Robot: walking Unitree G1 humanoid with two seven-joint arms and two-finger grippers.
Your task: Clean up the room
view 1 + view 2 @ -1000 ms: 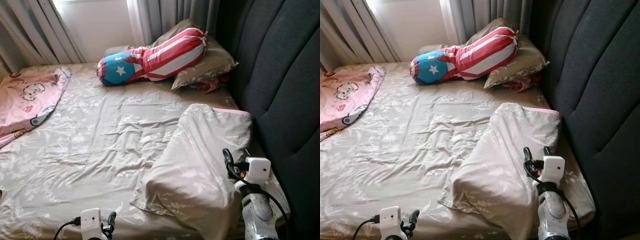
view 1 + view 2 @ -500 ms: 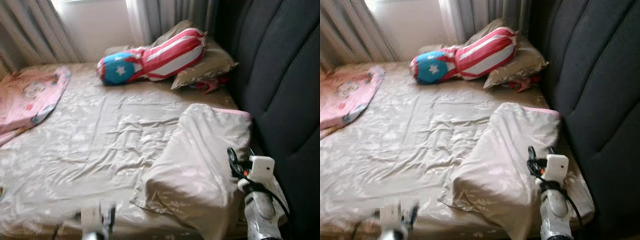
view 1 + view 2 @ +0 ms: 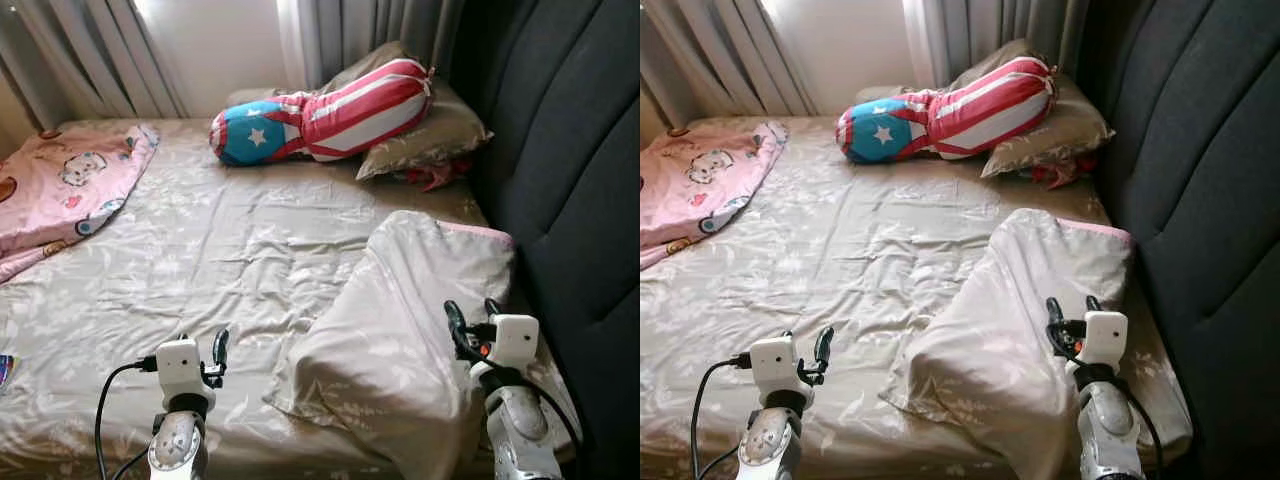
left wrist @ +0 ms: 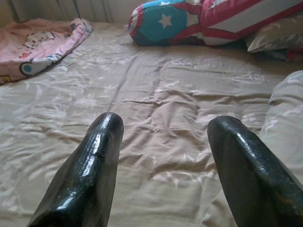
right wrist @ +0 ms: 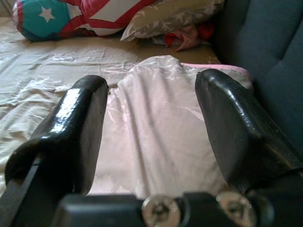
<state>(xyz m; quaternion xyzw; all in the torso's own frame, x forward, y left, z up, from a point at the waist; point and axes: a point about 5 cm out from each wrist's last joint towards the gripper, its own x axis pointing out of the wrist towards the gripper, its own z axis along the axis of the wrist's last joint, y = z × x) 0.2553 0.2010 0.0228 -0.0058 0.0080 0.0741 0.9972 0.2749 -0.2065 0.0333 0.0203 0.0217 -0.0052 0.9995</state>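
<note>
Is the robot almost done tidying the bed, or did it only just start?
Looks barely started. Nothing seems tidied: the grey-beige floral pillow lies crooked near the bed's edge, and the pink cartoon blanket sits bunched up. The right gripper hovers open over that pillow; the left gripper is open above the wrinkled floral sheet. Everything remains.

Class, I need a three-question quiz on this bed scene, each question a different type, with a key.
1. True or false: the right claw is shut on the near pillow.
2. Which lies against the far pillow? A) star-and-stripe bolster B) pink blanket C) a book
3. Fill in: the left claw hangs open above the ____.

Key: 1 false, it is open above it; 2 A; 3 bedsheet.
</note>
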